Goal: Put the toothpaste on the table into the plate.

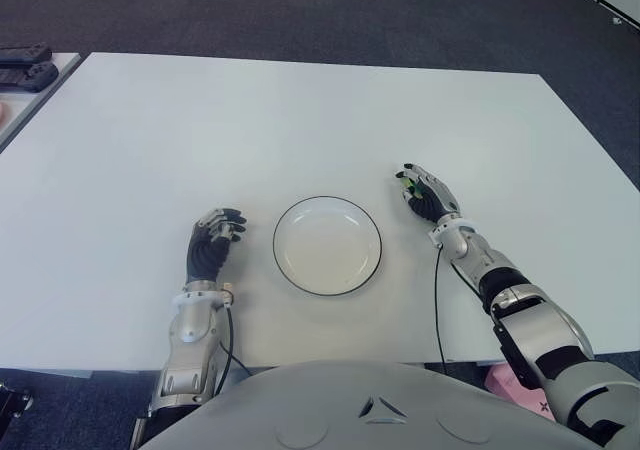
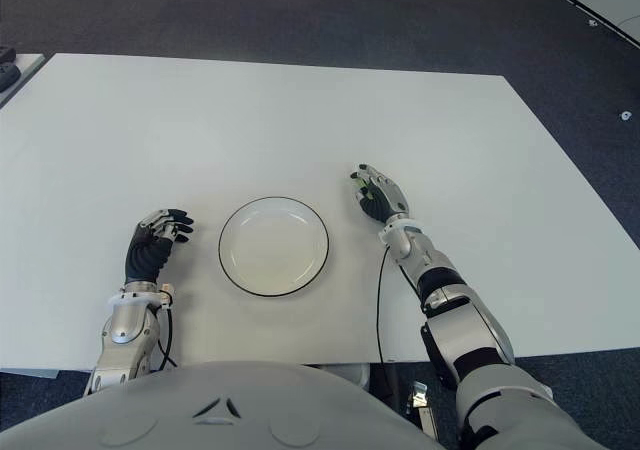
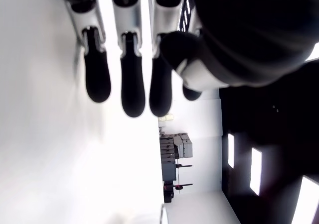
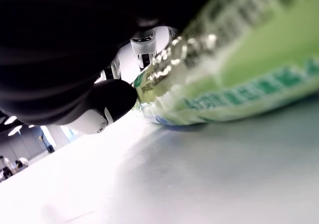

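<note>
eye views: white plate (image 1: 328,245) at centre of white surface (image 1: 300,120); right hand (image 1: 426,194) just right of it, curled over green toothpaste (image 1: 407,183); left hand (image 1: 212,240) left of plate. right wrist: fingers open around toothpaste, touching surface. left wrist: fingers (image 3: 127,79) relaxed, holding nothing.

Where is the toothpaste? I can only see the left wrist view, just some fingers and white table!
Observer: It's under the right hand, to the right of the plate. The right wrist view shows a green toothpaste tube lying on the table.
Operator: Is anything on the plate?
Observer: No, the plate has nothing on it.
Operator: Whose fingers am I seeing?
Observer: The left hand. It shows left of the plate, fingers relaxed, holding nothing.
Operator: Is the tube lifted up?
Observer: Not yet. In the right wrist view it lies against the table, with the right hand's fingers around it.
</note>
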Action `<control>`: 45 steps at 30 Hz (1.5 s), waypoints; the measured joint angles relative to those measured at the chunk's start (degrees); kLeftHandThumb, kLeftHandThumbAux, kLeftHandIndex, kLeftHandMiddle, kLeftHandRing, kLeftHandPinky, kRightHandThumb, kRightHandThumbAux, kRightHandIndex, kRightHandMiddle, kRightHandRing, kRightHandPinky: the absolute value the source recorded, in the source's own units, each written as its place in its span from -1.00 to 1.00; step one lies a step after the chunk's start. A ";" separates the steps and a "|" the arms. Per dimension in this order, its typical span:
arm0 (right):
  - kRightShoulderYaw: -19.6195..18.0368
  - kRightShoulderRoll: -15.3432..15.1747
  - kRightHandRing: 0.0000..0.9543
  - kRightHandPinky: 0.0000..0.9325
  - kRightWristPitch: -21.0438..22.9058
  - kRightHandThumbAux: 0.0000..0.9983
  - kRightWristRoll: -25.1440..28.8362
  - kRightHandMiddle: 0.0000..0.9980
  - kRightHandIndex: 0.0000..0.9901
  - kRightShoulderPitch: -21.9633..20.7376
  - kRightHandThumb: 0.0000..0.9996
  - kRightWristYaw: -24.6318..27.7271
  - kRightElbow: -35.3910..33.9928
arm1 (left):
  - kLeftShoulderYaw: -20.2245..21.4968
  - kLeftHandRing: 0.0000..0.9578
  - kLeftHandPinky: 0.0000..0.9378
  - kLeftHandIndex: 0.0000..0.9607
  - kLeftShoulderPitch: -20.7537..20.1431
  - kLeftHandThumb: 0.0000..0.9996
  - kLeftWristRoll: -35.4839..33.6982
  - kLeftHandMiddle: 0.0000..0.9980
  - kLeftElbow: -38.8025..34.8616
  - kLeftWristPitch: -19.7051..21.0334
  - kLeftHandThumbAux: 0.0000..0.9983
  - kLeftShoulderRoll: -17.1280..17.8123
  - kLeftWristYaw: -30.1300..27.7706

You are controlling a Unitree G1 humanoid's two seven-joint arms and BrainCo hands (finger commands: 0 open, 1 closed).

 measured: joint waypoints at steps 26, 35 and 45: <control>4.12 -12.31 -0.48 -0.26 -1.43 -0.02 -2.43 -0.61 -0.49 -0.15 0.66 14.24 -10.97 | 0.06 0.04 0.05 -0.11 0.35 0.68 -1.15 -0.07 0.00 -0.93 0.36 -0.28 -0.01; 3.91 -12.86 -0.42 -0.18 -1.43 0.10 -2.38 -0.53 -0.41 0.10 0.62 14.24 -11.53 | 0.06 0.04 0.04 -0.12 0.54 0.67 -1.15 -0.07 -0.36 -0.57 0.36 -0.30 -0.01; 2.31 -12.02 -0.07 0.08 -0.96 0.35 -2.12 -0.18 -0.17 -0.08 0.91 13.12 -10.91 | 0.04 0.04 0.05 -0.12 0.58 0.67 -1.38 -0.07 -0.51 -0.47 0.36 -0.30 -0.03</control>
